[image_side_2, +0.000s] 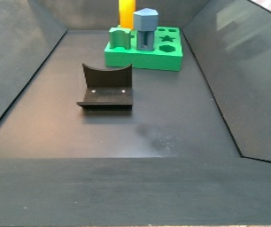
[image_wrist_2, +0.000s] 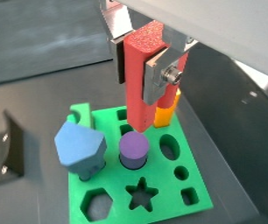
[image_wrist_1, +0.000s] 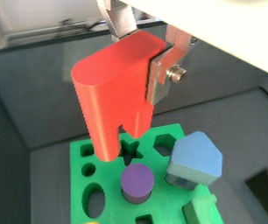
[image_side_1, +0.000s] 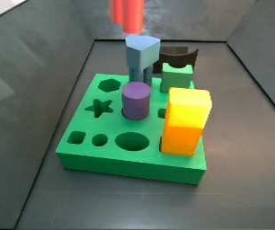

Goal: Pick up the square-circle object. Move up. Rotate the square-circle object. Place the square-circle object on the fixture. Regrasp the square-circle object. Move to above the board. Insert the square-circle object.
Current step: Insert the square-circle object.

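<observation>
In both wrist views the gripper has its flat silver fingers closed on the matte red square-circle object, held upright above the board. The board is a thick matte green slab with star and hexagon holes. The dark fixture stands at centre left in a side view.
</observation>
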You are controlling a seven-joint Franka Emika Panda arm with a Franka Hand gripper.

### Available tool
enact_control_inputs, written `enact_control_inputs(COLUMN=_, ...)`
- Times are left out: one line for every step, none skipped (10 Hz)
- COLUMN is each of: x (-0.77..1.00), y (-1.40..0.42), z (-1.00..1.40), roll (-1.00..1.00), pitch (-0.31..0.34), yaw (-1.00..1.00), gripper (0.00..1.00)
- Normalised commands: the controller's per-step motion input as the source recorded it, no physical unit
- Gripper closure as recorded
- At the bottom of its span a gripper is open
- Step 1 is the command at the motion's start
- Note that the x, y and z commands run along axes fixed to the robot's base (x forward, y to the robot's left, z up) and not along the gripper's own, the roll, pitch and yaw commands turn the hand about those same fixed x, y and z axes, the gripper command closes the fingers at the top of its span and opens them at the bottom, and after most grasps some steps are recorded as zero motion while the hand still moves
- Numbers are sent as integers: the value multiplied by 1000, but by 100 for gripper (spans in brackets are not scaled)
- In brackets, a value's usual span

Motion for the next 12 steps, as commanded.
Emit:
enact_control_inputs(x=0, y=0, z=-226, roll=0, pitch=-51, yaw=1000, gripper=100)
enact_control_inputs(x=0, y=0, z=-223, roll=0, pitch=-50, yaw=1000, gripper=100)
enact_control_inputs(x=0, y=0, z=-223, roll=0, pitch=-51, yaw=1000, gripper=100)
enact_control_inputs(x=0, y=0, z=-223, roll=0, pitch=-51, yaw=1000, gripper=100)
enact_control_inputs(x=0, y=0, z=-223, roll=0, pitch=-53, yaw=1000, gripper=100)
enact_control_inputs(x=0, y=0, z=-223, roll=0, pitch=-51, yaw=1000, gripper=100)
enact_control_inputs(x=0, y=0, z=-226, roll=0, pitch=-51, yaw=1000, gripper=100)
enact_control_inputs(x=0, y=0, z=-226, roll=0, pitch=-51, yaw=1000, gripper=100)
enact_control_inputs(x=0, y=0, z=-223, roll=0, pitch=-51, yaw=1000, gripper=100)
enact_control_inputs(x=0, y=0, z=-223, roll=0, pitch=-50, yaw=1000, gripper=100)
enact_control_inputs(x=0, y=0, z=-223, roll=0, pitch=-51, yaw=1000, gripper=100)
enact_control_inputs(x=0, y=0, z=-114, roll=-13, pitch=-97, yaw=1000, gripper=100)
